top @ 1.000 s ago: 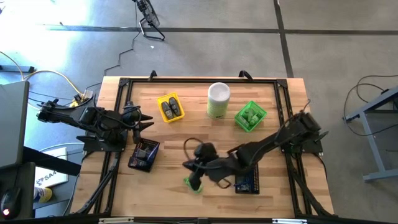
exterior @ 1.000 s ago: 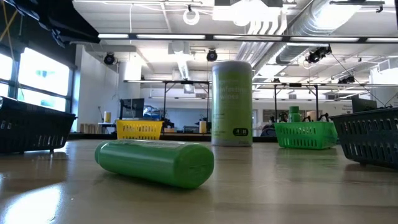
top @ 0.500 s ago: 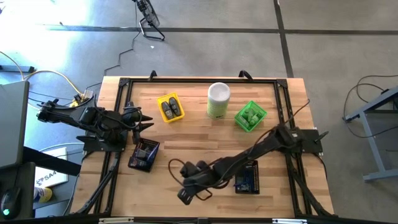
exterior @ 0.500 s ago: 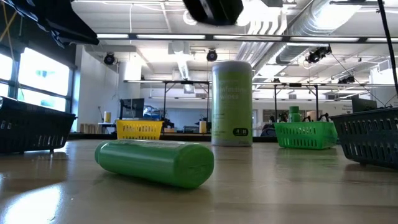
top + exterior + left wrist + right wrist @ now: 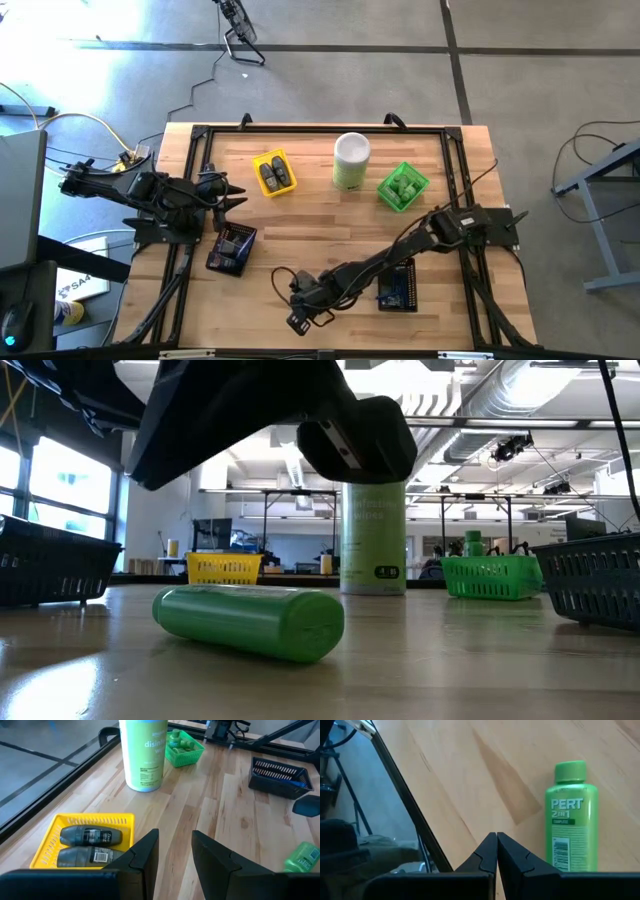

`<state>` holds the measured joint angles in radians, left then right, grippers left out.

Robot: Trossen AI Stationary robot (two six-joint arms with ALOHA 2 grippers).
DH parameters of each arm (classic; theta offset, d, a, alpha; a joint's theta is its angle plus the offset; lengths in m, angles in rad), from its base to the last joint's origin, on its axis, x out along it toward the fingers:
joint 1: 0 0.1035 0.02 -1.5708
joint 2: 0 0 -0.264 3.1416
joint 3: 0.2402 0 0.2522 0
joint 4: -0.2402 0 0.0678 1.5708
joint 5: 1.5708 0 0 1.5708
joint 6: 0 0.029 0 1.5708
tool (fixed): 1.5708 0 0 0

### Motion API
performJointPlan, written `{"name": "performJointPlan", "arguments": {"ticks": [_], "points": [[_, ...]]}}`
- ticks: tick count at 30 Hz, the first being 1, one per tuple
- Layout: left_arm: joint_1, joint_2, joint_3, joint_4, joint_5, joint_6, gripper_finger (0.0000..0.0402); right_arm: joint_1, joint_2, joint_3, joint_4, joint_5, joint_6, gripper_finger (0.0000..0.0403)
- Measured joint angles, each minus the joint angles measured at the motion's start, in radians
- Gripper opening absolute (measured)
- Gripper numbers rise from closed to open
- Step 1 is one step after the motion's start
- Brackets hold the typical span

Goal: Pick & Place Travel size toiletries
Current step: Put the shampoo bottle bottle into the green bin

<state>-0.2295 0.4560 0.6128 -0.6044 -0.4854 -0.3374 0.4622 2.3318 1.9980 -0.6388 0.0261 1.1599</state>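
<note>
The green bottle (image 5: 250,622) lies on its side on the bare wood at the near edge of the table (image 5: 330,215), and everything else is placed from it. The right hand (image 5: 298,318) hangs just above and beside the bottle, fingers pressed together with nothing between them; in the right wrist view the closed fingertips (image 5: 496,851) sit next to the bottle (image 5: 571,820), whose label reads PERT 2 in 1, not touching it. In the low view the dark bulk of that arm (image 5: 270,420) looms over the bottle.

Beyond the bottle to the right is the black tray (image 5: 397,285) with dark navy packets. Beyond it to the left stands another black tray (image 5: 232,250), and past that the left hand (image 5: 233,194) waits near the table's left rail, fingers slightly apart (image 5: 145,855) and holding nothing.

Farther back from the bottle are the yellow tray (image 5: 273,172) with two dark grey oval pieces (image 5: 91,836), the tall pale-green canister (image 5: 351,161) with a white lid, and the green tray (image 5: 403,187) filled with more green bottles.
</note>
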Motion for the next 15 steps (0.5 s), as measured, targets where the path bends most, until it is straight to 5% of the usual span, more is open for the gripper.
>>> {"name": "performJointPlan", "arguments": {"ticks": [15], "points": [[0.000,0.000,0.000,0.000,0.026,-0.008,0.0113,-0.026,0.019,-0.035,-0.013,-0.035,0.037,0.0003]]}}
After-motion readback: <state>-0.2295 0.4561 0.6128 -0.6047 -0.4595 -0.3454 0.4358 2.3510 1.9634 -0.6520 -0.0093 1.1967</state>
